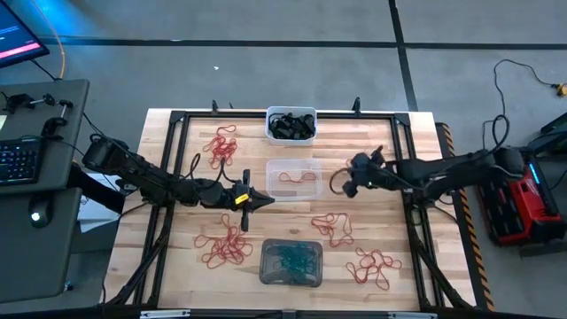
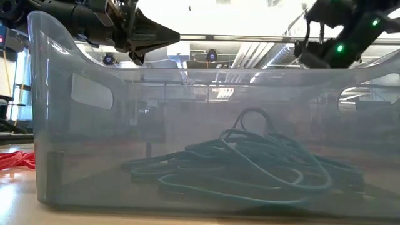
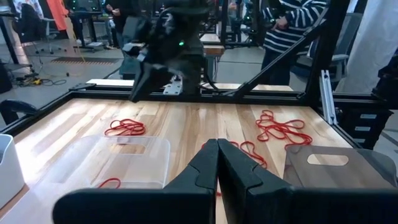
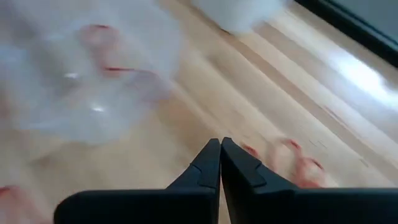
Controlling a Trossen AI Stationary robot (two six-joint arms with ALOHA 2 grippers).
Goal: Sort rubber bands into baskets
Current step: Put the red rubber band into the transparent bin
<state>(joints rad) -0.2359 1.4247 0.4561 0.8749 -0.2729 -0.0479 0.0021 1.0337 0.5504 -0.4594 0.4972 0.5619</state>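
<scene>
Grey floor, dark desk, keyboard

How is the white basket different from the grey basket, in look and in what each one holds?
The white basket is opaque and sits at the far edge of the table; the grey basket is translucent and sits at the near edge. The white basket holds black rubber bands; the grey basket holds blue-teal rubber bands. Both are small rounded-rectangular tubs of similar size.

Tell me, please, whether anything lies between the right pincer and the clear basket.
Nothing visible does. The right pincer, shut and empty, hangs just beside the clear basket, whose top is open; only bare wooden table shows in the gap. The nearest loose red rubber bands lie under the right pincer.
</scene>
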